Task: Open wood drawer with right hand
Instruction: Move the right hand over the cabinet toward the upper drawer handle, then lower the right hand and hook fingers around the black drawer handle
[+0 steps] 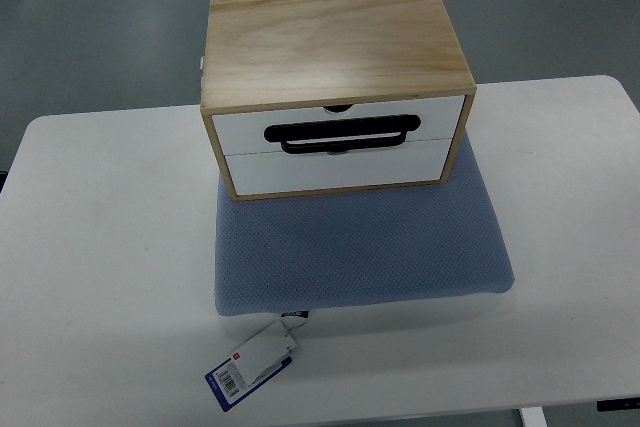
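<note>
Wood drawer box sits on the far half of a blue-grey mat, centred on the white table; two white drawer fronts face the camera, both flush and closed; black handle lies across the upper drawer; tag hangs off the mat's near edge; no robot hand shows, so finger state cannot be told.

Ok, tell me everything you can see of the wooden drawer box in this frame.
The wooden drawer box is a light wood case with two white drawer fronts stacked one above the other, both closed. A black handle lies across the seam between them. It stands upright on the rear part of a blue cushion on the white table. No robot hand is in view.
</note>
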Controlling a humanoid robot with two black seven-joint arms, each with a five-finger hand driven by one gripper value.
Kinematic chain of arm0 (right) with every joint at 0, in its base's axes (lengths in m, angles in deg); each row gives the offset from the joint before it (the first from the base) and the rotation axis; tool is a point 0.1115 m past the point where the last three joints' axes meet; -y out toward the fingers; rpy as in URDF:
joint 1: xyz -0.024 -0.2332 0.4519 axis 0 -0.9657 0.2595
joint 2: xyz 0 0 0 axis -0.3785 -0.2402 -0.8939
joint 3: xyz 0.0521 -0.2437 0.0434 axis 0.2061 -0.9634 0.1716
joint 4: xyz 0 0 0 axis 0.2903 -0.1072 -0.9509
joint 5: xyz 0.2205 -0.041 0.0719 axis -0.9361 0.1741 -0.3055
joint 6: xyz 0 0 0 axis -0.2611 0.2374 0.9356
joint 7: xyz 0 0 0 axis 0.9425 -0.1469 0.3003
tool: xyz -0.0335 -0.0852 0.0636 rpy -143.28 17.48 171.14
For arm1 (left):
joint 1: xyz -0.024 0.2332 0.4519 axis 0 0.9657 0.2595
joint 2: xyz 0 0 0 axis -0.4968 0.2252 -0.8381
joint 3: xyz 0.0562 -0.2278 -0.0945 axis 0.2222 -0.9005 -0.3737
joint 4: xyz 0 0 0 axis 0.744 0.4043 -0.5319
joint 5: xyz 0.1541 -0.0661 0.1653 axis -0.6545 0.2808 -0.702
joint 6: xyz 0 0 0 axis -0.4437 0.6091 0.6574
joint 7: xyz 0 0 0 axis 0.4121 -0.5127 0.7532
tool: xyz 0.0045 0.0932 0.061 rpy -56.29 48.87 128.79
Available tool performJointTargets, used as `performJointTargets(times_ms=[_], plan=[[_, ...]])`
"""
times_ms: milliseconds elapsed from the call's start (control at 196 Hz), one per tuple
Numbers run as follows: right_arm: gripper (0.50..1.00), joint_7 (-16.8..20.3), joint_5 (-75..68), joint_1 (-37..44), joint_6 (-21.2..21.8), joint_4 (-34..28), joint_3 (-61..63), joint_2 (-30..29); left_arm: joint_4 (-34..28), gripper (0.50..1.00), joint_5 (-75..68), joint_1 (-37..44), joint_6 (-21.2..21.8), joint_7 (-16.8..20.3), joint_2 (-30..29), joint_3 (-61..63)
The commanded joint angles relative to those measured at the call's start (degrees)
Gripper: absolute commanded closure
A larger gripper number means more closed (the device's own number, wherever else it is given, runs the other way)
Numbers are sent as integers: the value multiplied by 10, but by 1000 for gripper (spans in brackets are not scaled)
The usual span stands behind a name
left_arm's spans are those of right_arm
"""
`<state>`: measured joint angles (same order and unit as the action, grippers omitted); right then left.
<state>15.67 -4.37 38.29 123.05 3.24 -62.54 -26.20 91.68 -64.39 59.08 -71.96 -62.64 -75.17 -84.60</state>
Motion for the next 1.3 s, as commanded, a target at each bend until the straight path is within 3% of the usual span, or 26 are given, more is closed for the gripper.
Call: performJointTargets(times_ms=[0, 123, 430, 767, 1023, 1294], plan=[[566, 2, 4, 41, 3, -15, -38, -17, 0, 500, 0, 0, 0, 0, 0, 0], [566, 6, 40, 100, 3, -57, -93, -60, 0, 500, 0, 0, 0, 0, 0, 0], [568, 17, 43, 139, 3, -131, -160, -120, 0, 500, 0, 0, 0, 0, 0, 0], [568, 29, 42, 138, -4, -147, -163, -167, 0, 500, 0, 0, 0, 0, 0, 0], [570, 44, 38, 128, -74, -147, -162, -236, 0, 500, 0, 0, 0, 0, 0, 0], [570, 62, 37, 109, -89, -148, -160, -255, 0, 500, 0, 1, 0, 0, 0, 0]])
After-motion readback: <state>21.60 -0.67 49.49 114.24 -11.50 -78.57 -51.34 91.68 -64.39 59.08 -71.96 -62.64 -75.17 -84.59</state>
